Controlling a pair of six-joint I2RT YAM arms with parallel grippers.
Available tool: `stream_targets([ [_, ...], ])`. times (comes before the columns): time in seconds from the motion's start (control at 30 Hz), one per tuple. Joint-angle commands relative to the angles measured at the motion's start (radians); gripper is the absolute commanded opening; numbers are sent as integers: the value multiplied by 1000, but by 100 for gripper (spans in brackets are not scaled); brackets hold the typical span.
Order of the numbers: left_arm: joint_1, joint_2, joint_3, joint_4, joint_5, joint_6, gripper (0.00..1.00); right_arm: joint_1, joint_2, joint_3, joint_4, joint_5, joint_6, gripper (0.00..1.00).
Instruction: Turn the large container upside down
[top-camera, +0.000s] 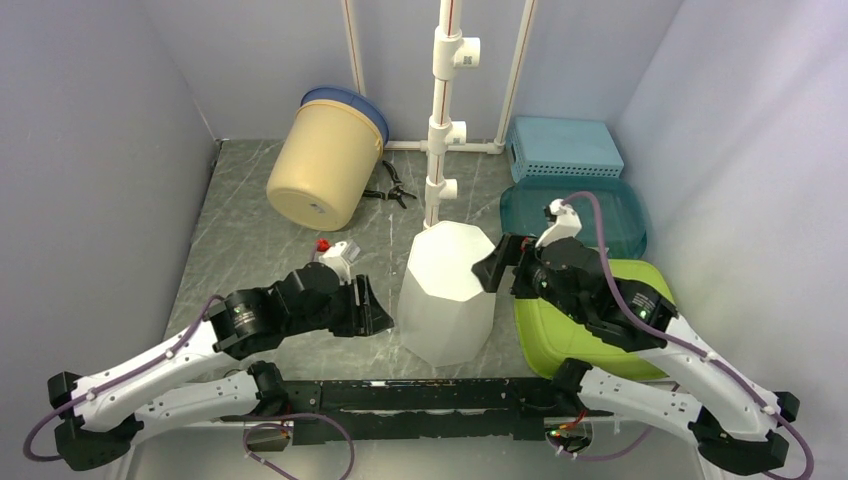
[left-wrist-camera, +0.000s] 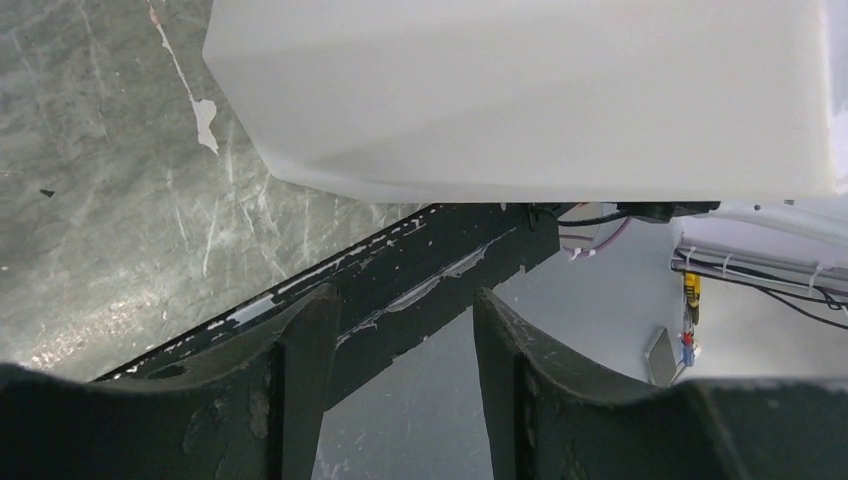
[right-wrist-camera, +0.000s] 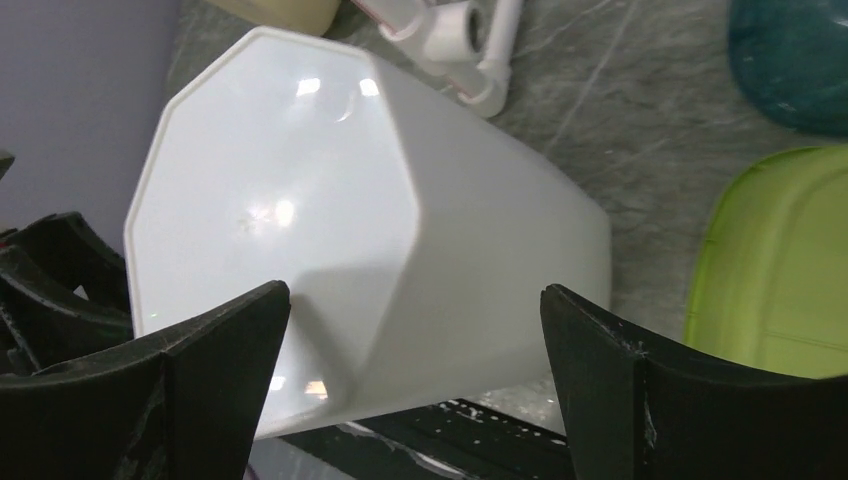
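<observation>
1. The left jaws are partly open with nothing between them. Through the gap, the wrist view shows only the desk's (top-camera: 250, 230) front edge.
2. The right jaws are spread wide and hold nothing either. They sit just beside the upper side of the white container (top-camera: 448, 290), and I can't tell if a tip touches it.
3. The container stands between the two arms near the front of the desk, with its wider end down and a flat, closed eight-sided face on top.
4. My read is that the closed face is its bottom, so it's still mouth-down — the flip is yet to be done.
5. What's next is probably closing both arms in on the container and shifting it left. The green tray (top-camera: 560, 335) is right next to it, and the yellow bucket (top-camera: 325, 165) lies on its side well behind.
</observation>
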Motion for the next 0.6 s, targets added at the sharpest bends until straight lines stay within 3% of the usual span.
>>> stream_targets([
  [0.0, -4, -43, 86, -87, -35, 36, 57, 3, 37, -62, 94, -144, 0, 100],
  [0.2, -3, -134, 165, -173, -105, 37, 57, 4, 96, -170, 308, -321, 107, 100],
  [0.43, -4, -135, 283, -200, -46, 86, 59, 14, 221, -238, 570, -405, 267, 99],
  [0.57, -4, -104, 341, -133, 38, 136, 57, 76, 340, -189, 593, -247, 329, 97],
])
